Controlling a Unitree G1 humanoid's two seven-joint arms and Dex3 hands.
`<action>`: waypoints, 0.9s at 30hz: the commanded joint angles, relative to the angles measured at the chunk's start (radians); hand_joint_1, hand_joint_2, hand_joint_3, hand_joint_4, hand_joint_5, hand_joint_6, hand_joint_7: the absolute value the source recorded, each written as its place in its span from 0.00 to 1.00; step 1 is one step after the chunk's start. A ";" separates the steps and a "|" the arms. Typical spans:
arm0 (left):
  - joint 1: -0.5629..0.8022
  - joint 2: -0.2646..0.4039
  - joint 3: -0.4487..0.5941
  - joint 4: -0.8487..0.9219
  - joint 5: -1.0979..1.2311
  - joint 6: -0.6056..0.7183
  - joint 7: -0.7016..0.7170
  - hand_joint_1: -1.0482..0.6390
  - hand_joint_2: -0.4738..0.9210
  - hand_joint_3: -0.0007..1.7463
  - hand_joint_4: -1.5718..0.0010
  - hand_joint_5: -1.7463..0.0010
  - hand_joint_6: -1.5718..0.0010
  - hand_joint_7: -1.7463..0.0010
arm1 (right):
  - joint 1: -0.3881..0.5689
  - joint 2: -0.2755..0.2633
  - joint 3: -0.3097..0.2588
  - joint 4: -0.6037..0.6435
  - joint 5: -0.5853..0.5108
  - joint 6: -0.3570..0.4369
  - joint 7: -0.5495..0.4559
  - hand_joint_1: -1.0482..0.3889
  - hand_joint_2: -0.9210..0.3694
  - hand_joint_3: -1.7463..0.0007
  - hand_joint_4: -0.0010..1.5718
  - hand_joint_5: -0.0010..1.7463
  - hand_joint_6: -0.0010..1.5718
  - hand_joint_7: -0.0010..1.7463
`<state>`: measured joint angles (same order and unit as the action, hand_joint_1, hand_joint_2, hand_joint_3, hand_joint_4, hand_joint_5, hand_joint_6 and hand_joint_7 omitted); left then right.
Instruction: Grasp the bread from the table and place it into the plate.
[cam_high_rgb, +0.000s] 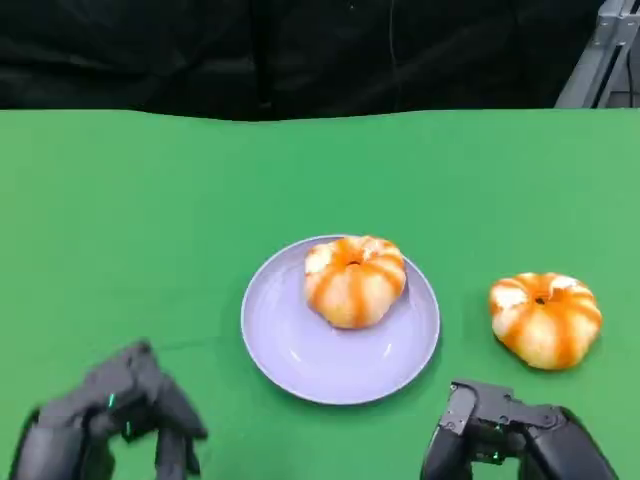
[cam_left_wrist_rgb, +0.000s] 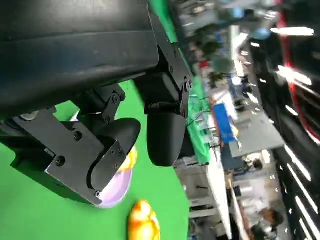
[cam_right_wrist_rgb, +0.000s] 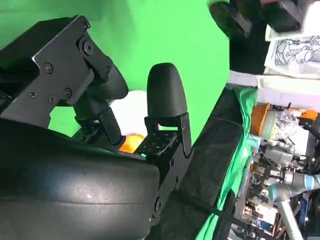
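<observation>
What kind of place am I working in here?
Probably a robotics lab: a green-covered table as a staged workspace, cluttered benches behind it, and a pale robot arm on another bench.

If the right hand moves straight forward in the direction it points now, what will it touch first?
I can't tell. The bread on the table lies just ahead of the right hand, with bare green table between them, but the hand's height above the table is unclear, and so is whether it would meet the bread.

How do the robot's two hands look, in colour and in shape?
Both the left hand and the right hand are black and blocky, with small teal lights. The wrist views show flat black plates with screws, a rounded glossy shell, and fingers with smooth rounded tips.
</observation>
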<state>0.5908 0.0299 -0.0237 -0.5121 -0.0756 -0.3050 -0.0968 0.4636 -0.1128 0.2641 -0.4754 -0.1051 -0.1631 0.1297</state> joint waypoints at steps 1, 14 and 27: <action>0.018 0.006 -0.001 0.017 -0.013 -0.031 -0.013 0.59 0.60 0.84 0.40 0.00 0.50 0.05 | 0.006 -0.016 -0.019 0.005 0.023 -0.013 0.014 0.78 0.45 0.19 0.56 0.94 0.49 0.80; 0.055 0.001 -0.031 0.036 -0.013 -0.038 -0.022 0.59 0.61 0.83 0.40 0.00 0.48 0.08 | 0.020 -0.029 -0.046 0.006 0.033 -0.039 0.030 0.75 0.46 0.20 0.55 0.94 0.50 0.80; 0.050 0.007 -0.031 0.037 -0.024 -0.031 -0.025 0.59 0.62 0.81 0.40 0.00 0.48 0.09 | 0.017 -0.022 -0.048 0.008 0.028 -0.038 0.034 0.75 0.46 0.21 0.55 0.94 0.50 0.80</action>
<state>0.6439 0.0271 -0.0613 -0.4801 -0.0815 -0.3334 -0.1131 0.4802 -0.1290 0.2192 -0.4683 -0.0836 -0.1987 0.1636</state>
